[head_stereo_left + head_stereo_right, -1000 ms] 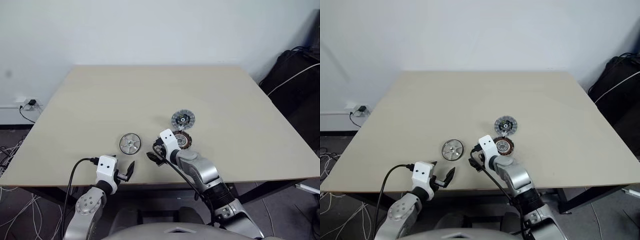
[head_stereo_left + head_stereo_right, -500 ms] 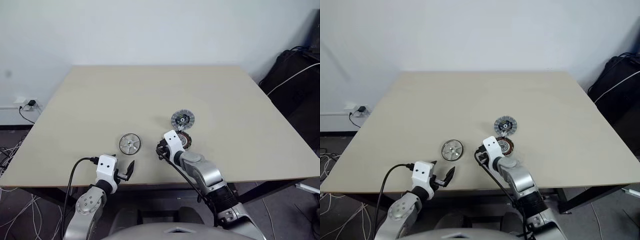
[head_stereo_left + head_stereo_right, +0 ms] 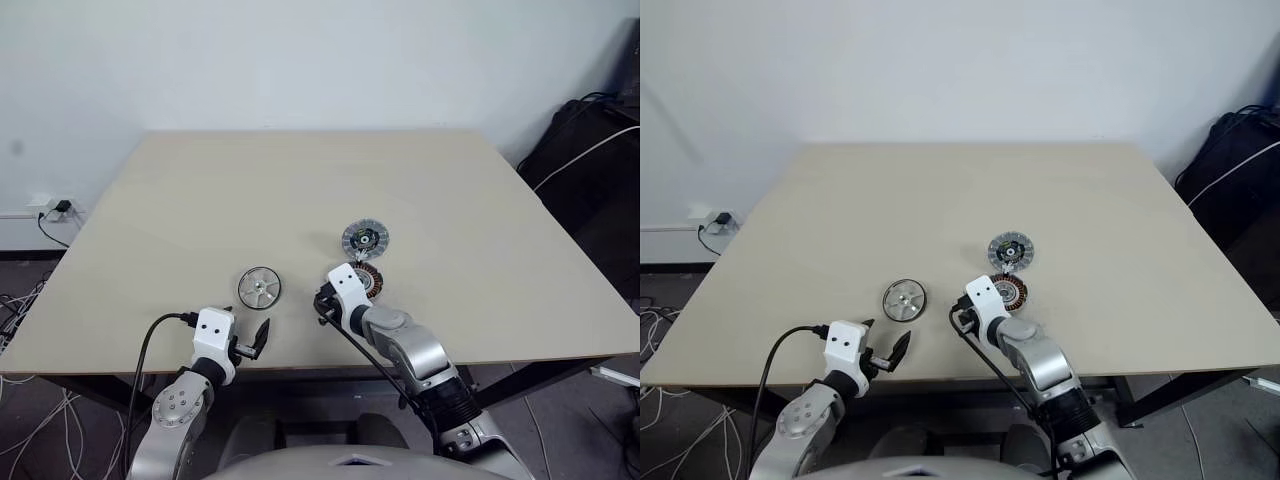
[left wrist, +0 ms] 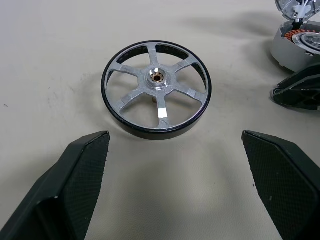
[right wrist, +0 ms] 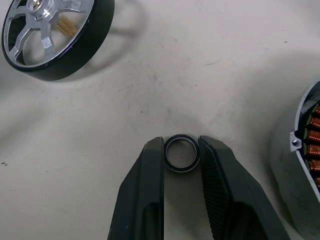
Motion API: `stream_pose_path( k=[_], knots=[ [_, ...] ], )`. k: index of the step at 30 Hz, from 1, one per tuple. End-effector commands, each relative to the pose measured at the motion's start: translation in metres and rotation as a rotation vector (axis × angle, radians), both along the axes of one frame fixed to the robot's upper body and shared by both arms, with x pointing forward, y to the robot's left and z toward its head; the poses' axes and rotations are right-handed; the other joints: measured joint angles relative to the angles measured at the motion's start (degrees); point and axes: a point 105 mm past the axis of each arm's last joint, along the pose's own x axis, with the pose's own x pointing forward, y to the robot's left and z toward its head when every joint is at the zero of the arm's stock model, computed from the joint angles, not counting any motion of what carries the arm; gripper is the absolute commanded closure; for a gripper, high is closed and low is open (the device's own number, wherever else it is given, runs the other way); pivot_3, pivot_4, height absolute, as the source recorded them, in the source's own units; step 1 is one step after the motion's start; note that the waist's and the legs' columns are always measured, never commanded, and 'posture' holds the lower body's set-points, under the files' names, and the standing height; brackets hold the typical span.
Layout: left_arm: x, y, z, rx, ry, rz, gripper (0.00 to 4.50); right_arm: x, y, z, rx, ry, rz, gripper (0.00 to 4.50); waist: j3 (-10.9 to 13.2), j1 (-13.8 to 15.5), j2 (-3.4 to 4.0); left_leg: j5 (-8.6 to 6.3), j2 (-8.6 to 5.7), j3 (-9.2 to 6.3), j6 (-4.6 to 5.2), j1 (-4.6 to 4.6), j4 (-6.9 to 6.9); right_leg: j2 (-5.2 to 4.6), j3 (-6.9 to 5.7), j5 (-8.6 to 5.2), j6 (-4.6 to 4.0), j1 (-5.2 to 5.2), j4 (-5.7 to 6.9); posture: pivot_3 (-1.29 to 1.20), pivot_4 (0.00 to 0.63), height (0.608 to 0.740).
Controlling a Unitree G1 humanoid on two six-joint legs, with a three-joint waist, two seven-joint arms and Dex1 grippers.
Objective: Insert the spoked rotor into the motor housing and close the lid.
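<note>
Beige table [image 3: 200, 200], white wall behind: right gripper [image 5: 181, 150] pinches one small black ring [image 5: 181, 153] between nearly closed fingers. One rotor [image 3: 260, 288] lies flat at its 9 o'clock, nearer the wide-open, empty left gripper [image 4: 175, 142]. One housing [image 3: 369, 282] sits just beside at 2 o'clock, one lid [image 3: 366, 239] beyond.

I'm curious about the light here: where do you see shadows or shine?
Left wrist view: the silver spoked rotor casts a soft shadow on the beige table. Right wrist view: its spokes glint brightly. Left eye view: lighting is even, without glare.
</note>
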Motion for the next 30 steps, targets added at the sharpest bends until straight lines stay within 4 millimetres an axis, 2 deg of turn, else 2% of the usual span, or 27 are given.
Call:
stream_pose_path(
  k=[1, 6, 9, 13, 17, 20, 30],
  knots=[
    [0.004, -0.004, 0.012, -0.006, -0.053, -0.010, 0.00, 0.004, 0.013, 0.022, 0.050, -0.075, 0.048, 3.82, 0.0, -0.1, 0.00, 0.00, 0.00, 0.00, 0.00, 0.00, 0.00, 0.00, 0.00, 0.00, 0.00, 0.00, 0.00, 0.00, 0.000, 0.740],
    [0.005, -0.004, 0.012, -0.005, -0.054, -0.010, 0.00, 0.015, 0.012, 0.059, 0.115, -0.194, 0.033, 3.82, 0.1, -0.1, 0.06, 0.00, 0.00, 0.00, 0.00, -0.03, 0.00, 0.00, 0.00, 0.00, 0.00, -0.03, 0.00, 0.00, 0.000, 0.740],
    [0.004, -0.004, 0.012, -0.005, -0.053, -0.012, 0.00, 0.023, -0.001, 0.077, 0.110, -0.253, -0.021, 3.82, 0.1, 0.1, 0.05, 0.00, 0.00, 0.00, 0.00, -0.03, 0.00, 0.00, 0.00, 0.00, 0.00, -0.03, 0.00, 0.00, 0.000, 0.740],
    [0.004, -0.004, 0.012, -0.006, -0.051, -0.014, 0.00, 0.028, -0.024, 0.090, 0.074, -0.293, -0.085, 3.82, 0.1, 0.4, 0.04, 0.00, 0.00, 0.00, 0.00, -0.03, 0.00, -0.01, -0.01, 0.00, 0.00, -0.03, -0.01, 0.00, 0.000, 0.740],
    [0.004, -0.004, 0.011, -0.008, -0.051, -0.016, 0.00, 0.031, -0.052, 0.088, 0.013, -0.294, -0.155, 3.82, 0.1, 0.4, 0.04, 0.00, 0.00, 0.01, 0.00, -0.04, 0.00, -0.01, 0.00, 0.00, 0.00, -0.03, -0.02, 0.00, 0.000, 0.740],
    [0.005, -0.005, 0.012, -0.009, -0.051, -0.021, 0.00, 0.032, -0.063, 0.083, 0.002, -0.280, -0.192, 3.82, 0.1, 0.4, 0.07, 0.00, 0.00, 0.01, 0.00, -0.03, 0.00, -0.01, -0.01, 0.00, 0.00, -0.03, -0.03, 0.00, 0.000, 0.740],
    [0.004, -0.003, 0.012, -0.004, -0.050, -0.021, 0.00, 0.030, -0.060, 0.059, 0.010, -0.209, -0.242, 3.82, 0.1, 0.3, 0.06, 0.00, 0.00, 0.02, 0.00, -0.03, 0.00, 0.02, 0.00, 0.00, 0.00, -0.02, -0.02, 0.00, 0.000, 0.740]
  ],
)
